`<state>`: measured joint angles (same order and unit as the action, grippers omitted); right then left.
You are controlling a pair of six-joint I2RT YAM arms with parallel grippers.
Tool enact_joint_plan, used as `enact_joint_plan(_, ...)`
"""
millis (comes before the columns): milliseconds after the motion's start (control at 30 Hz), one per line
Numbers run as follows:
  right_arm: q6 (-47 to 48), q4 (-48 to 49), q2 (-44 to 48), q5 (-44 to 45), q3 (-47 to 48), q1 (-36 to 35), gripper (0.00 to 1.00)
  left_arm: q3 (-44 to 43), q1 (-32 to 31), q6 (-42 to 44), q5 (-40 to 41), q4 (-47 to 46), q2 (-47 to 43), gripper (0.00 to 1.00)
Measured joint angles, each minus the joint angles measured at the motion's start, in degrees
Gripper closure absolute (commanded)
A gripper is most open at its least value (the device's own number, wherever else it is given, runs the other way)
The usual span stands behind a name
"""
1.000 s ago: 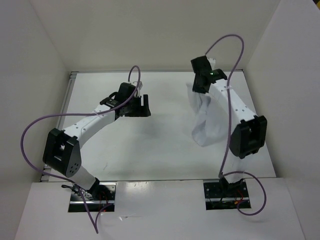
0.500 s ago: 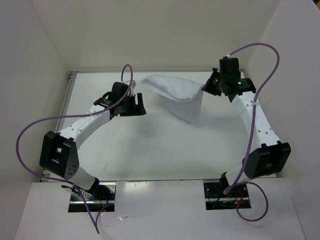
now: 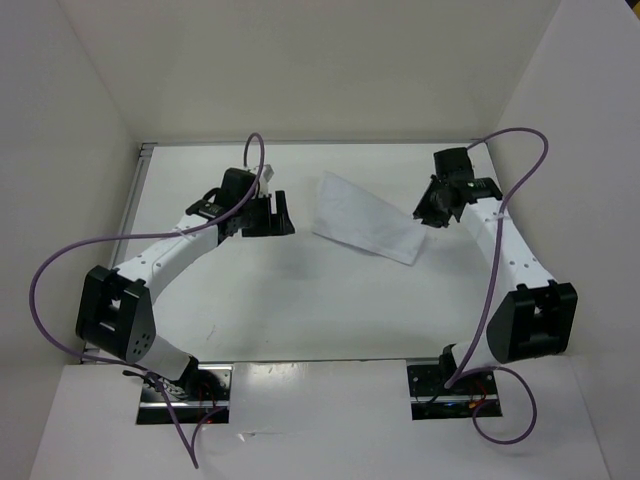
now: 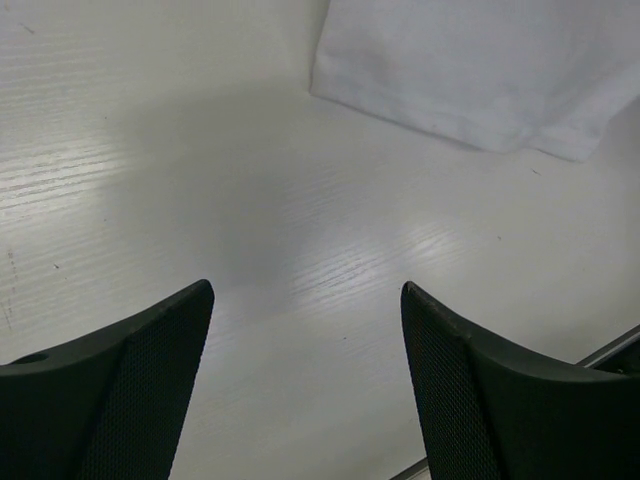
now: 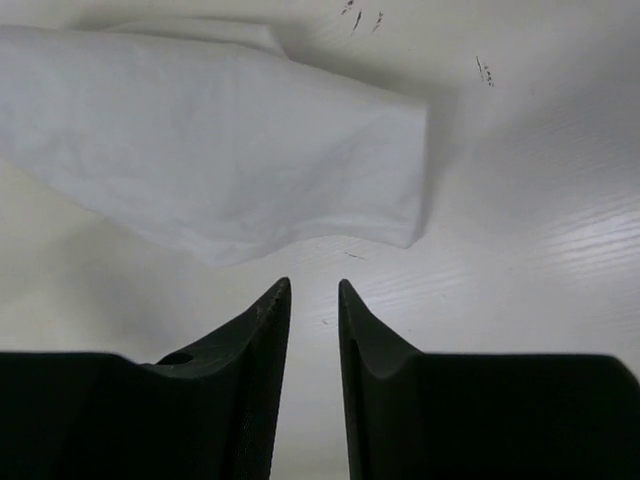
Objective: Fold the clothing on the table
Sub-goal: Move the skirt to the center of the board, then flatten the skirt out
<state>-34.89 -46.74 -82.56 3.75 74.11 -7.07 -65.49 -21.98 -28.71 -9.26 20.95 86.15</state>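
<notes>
Back wall (image 3: 320,70): stood plain, matte white, evenly lit.
Left wall (image 3: 60,170): white, lay greyer in shade.
Right wall (image 3: 590,170): white, appeared brighter.
Table (image 3: 330,300): glossy white, carried soft glare.
Near ledge (image 3: 320,420): white, ran across the front.

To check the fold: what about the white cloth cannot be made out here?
Top view: thin white oblong cloth, too small and white on the glossy white table; layers unclear.
Left wrist view: top frame edge cuts off its far part.
Right wrist view: left frame edge cuts off one end.
</notes>
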Motion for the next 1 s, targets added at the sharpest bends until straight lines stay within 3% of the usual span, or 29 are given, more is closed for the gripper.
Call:
enact_joint_plan(167, 0.09, -0.87, 0.59, 1.7, -1.2, -2.25, 0.65, -0.17, 0.0, 0.0, -1.55, -2.49, 0.59, 0.16)
enact_joint_plan(367, -0.24, -0.74, 0.07, 0.96, -9.05, -2.6, 0.54, -6.43, 0.04, -0.63, -2.56, -6.73, 10.27, 0.19)
enact_joint_plan(533, -0.5, 0.57, -3.54, 0.28, -10.12, -2.27, 0.54, -12.68, 0.96, -1.62, -5.29, -12.28, 19.28, 0.34)
enact_joint_plan(700, -0.9, 2.32, -6.12, -0.07, -10.32, -1.75, 0.54, -19.61, 2.86, -1.51, -9.62, -16.39, 29.07, 0.34)
enact_joint_plan(1000, -1.27, 3.52, -6.34, -0.31, -10.8, 3.82, 0.54, -21.31, 4.17, -1.49, -15.26, -18.43, 37.18, 0.34)
